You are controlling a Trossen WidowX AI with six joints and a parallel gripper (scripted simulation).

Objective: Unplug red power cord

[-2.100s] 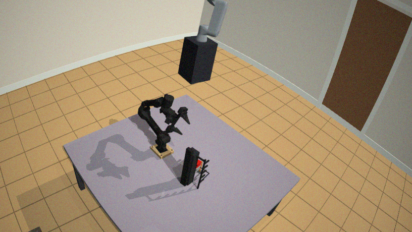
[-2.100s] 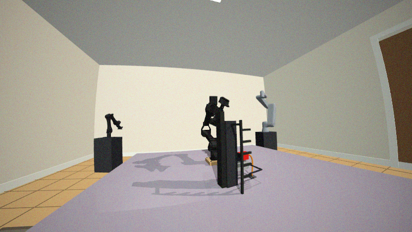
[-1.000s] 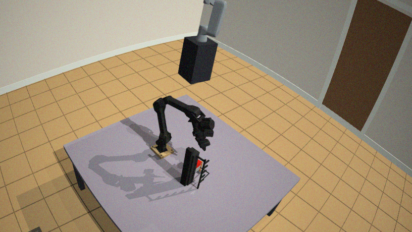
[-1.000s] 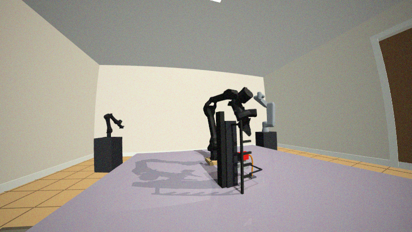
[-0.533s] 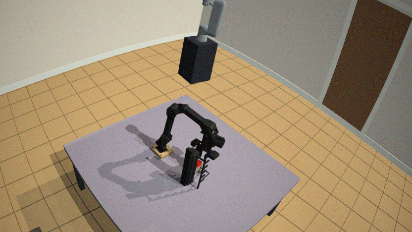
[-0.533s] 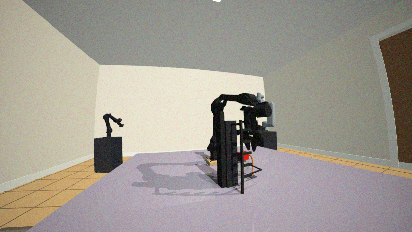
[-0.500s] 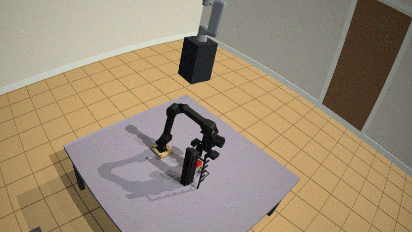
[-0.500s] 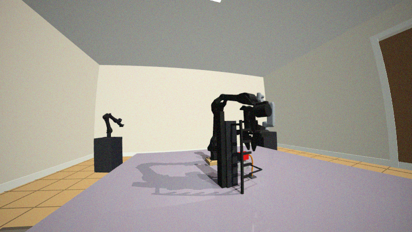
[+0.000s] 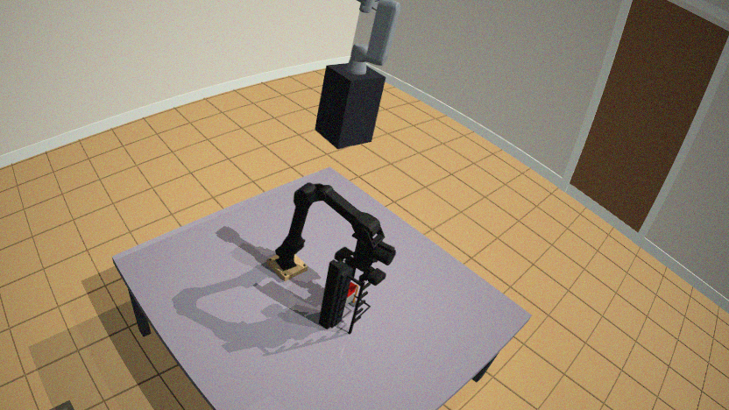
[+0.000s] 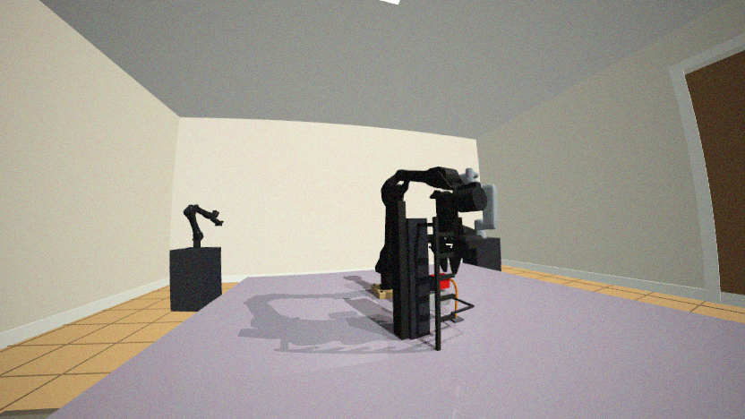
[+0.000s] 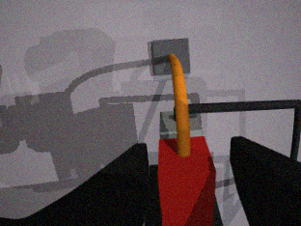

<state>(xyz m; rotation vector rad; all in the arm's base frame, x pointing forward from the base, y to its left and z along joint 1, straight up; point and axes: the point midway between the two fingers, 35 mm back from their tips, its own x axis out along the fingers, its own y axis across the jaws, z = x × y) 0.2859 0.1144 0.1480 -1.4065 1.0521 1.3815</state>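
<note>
The red plug (image 9: 351, 290) (image 10: 443, 281) (image 11: 185, 185) is beside the upright black power strip (image 9: 335, 295), partly behind black bars. How deep it sits in a socket is hidden. Its orange cord (image 10: 456, 299) (image 11: 181, 101) bends down to a small dark square plate (image 11: 170, 45) on the table. My gripper (image 10: 449, 270) (image 11: 189, 151) points down, partly open and empty. In the wrist view its fingers show on either side of the plug, with gaps on both sides. In the exterior view the fingertips appear just above the plug.
A thin black frame with prongs (image 9: 355, 311) (image 10: 437, 318) stands close beside the strip; one bar reaches out to the right in the wrist view. A pale grey block (image 11: 194, 127) shows beyond the plug. Two other arms stand on dark pedestals (image 9: 351, 107) (image 10: 192, 281) away from the table.
</note>
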